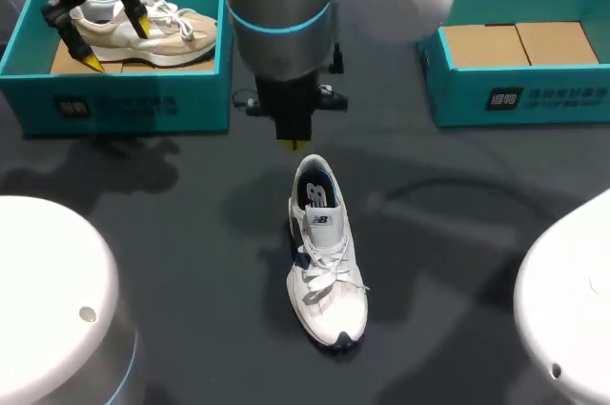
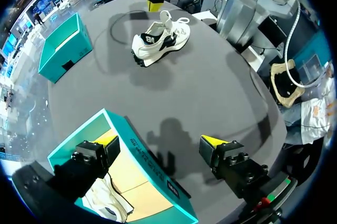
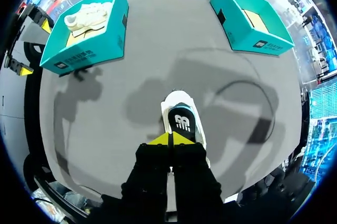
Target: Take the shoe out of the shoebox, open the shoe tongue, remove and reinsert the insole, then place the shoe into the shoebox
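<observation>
At table [image 1: 191, 233] centre: white sneaker [image 1: 324, 253], toe at 6 o'clock.
Right gripper [image 1: 294, 143] pinched together above heel at 12; left gripper [image 1: 116, 45] spread wide over 10 o'clock shoebox [image 1: 124, 100], well apart.

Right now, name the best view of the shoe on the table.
Head view: the white shoe shows whole, from above. The left wrist view shows it far off, side-on. In the right wrist view the right gripper hides its front.
</observation>
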You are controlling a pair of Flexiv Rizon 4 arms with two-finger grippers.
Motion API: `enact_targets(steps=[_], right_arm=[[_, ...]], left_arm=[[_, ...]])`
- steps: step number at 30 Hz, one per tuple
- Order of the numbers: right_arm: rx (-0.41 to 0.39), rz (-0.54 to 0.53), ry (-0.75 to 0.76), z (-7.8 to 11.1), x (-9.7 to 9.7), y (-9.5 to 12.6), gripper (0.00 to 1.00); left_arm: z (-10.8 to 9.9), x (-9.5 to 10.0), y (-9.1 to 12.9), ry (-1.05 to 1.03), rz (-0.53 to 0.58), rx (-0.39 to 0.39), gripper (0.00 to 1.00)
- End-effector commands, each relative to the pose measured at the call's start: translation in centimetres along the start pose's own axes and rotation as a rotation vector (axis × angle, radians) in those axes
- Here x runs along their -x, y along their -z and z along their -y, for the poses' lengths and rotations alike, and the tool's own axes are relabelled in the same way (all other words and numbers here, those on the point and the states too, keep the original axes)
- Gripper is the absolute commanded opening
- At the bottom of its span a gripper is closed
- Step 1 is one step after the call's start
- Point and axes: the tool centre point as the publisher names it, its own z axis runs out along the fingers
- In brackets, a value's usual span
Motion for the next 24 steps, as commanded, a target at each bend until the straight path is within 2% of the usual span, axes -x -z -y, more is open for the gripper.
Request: enact_targets(steps=[1,4,17,18,24], right_arm=[[0.141,0.102,0.042,1.6,0.0,-0.4,0.0],[0.186,0.046,0.121,1.7,0.5,-1.7,0.0],[0.186,0.046,0.121,1.7,0.5,-1.7,0.0],[0.2,0.017,0.13,1.7,0.7,-2.3,0.0],[0.241,0.013,0.13,2.4,1.4,-5.8,0.0]], left_arm=[[0.0,0.0,0.0,0.0,-0.001,0.002,1.0],[0.0,0.0,0.0,0.0,-0.001,0.002,1.0],[0.0,0.0,0.0,0.0,-0.001,0.002,1.0],[0.0,0.0,0.0,0.0,-0.001,0.002,1.0],[0.0,0.0,0.0,0.0,-0.001,0.002,1.0]])
